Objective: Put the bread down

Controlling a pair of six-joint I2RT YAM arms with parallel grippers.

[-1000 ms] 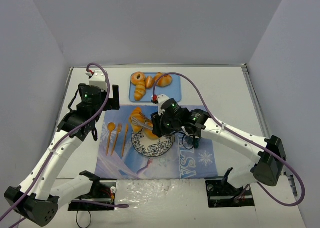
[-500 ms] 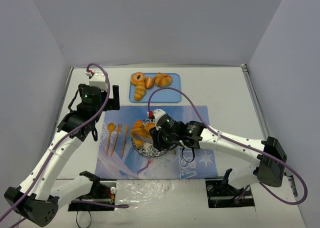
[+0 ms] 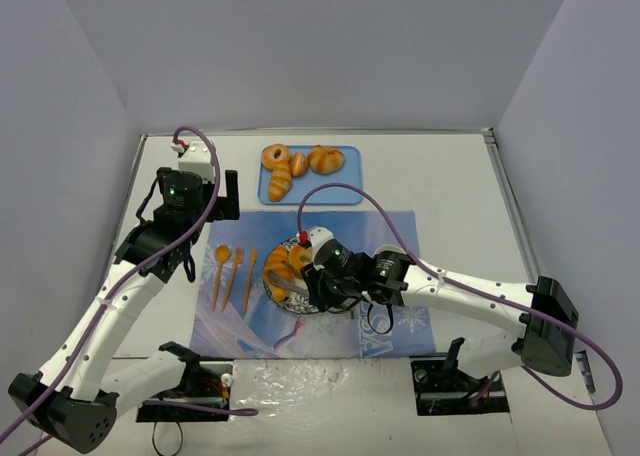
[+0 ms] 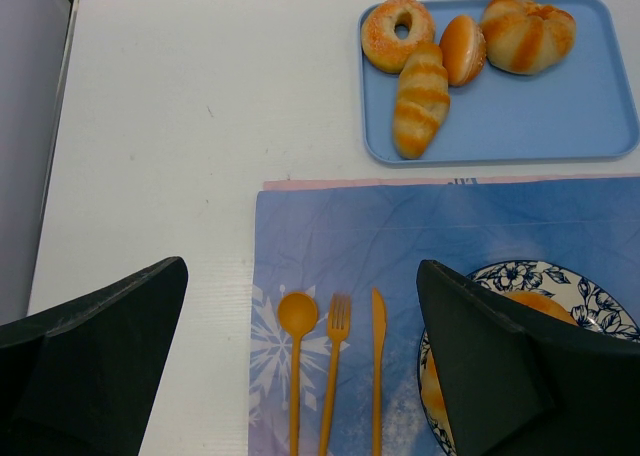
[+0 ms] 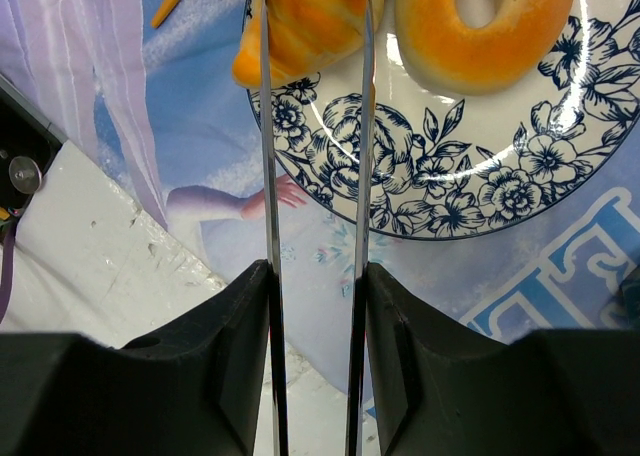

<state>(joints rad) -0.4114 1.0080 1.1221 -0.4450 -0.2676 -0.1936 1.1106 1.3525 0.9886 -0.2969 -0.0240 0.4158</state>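
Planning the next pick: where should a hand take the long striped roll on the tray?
Come from above and pinch the roll across its near half: it lies flat, sides free there, while its far end crowds the doughnut and small bun.

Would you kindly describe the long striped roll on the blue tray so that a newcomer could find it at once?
Look to the blue tray at the far side of the table, beyond the placemat. Four breads sit on it; the long striped roll is the one nearest the placemat, beside the ring doughnut. It alone is elongated, with pale and brown bands across it.
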